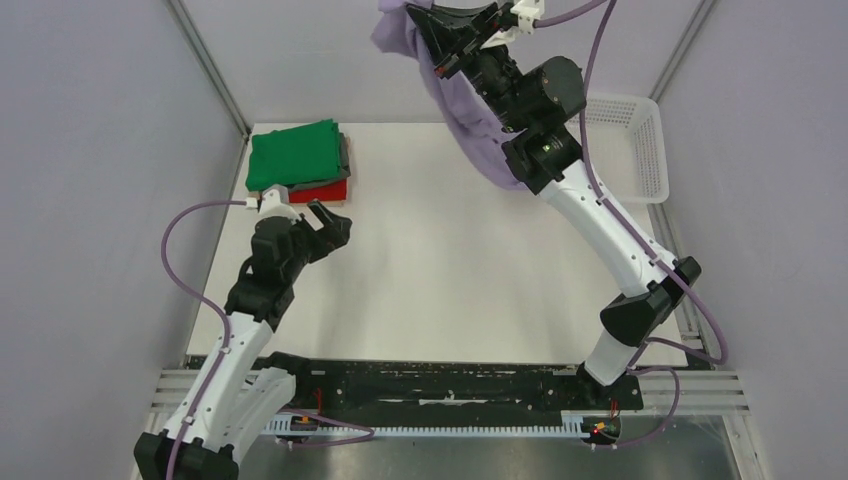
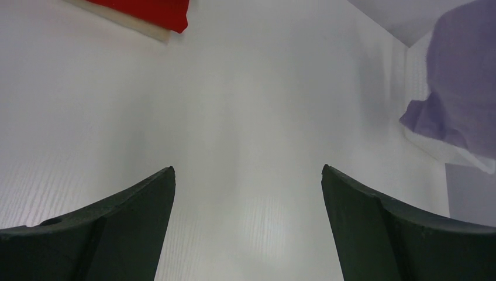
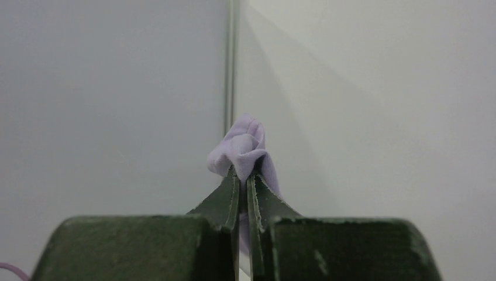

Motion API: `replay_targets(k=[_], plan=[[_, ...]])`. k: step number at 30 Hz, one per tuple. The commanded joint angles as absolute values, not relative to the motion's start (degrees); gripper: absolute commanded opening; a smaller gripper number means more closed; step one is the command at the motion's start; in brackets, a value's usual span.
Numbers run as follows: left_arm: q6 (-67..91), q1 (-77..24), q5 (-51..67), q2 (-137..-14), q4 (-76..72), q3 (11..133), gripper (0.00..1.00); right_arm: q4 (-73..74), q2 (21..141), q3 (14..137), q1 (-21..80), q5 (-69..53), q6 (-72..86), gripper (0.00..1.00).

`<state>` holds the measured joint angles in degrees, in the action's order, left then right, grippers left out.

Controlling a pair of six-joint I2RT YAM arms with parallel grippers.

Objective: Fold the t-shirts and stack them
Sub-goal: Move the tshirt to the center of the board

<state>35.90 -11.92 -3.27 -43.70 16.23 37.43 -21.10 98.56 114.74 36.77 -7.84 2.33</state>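
I am watching the right jaws pinching shut on a bunched fold of the large lavender cloth t-shirt (image 1: 462, 125), which is hanging above the far edge of the flat white table (image 1: 450, 280). A white plastic mesh basket (image 1: 632, 140) is sitting at the table's far right corner. The left jaws are standing wide apart, gripping nothing, over the table's left side. At its far left corner a folded green t-shirt (image 1: 293, 153) is lying on top of a folded grey t-shirt (image 1: 345, 150) and a folded red t-shirt (image 1: 325, 192).
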Motion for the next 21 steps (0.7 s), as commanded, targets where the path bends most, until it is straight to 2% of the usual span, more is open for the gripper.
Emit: replay_targets(k=[1,5,8,14,18,21], plan=[[34.74,-11.88,-1.95,-42.03,16.42,37.34,1.0,-24.91,96.72,116.72,37.33,-13.21,4.49,0.0],[35.35,-11.87,-2.44,-41.52,17.5,37.33,1.0,-23.91,97.33,116.33,37.32,-13.32,5.16,0.0],[36.66,-11.87,-2.41,-41.5,17.67,36.91,1.0,-22.82,94.13,109.48,37.29,-8.26,2.36,0.0],[39.63,-11.85,-2.26,-45.42,18.17,35.65,1.0,-25.78,81.6,79.89,35.74,11.98,-7.99,0.0],[41.18,-11.91,-3.44,-50.56,21.71,36.0,1.0,-28.62,73.32,55.25,31.03,21.18,-4.37,0.0],[41.82,-11.89,-3.78,-54.14,24.53,35.76,1.0,-27.75,69.63,43.42,27.8,26.48,-0.24,0.0]])
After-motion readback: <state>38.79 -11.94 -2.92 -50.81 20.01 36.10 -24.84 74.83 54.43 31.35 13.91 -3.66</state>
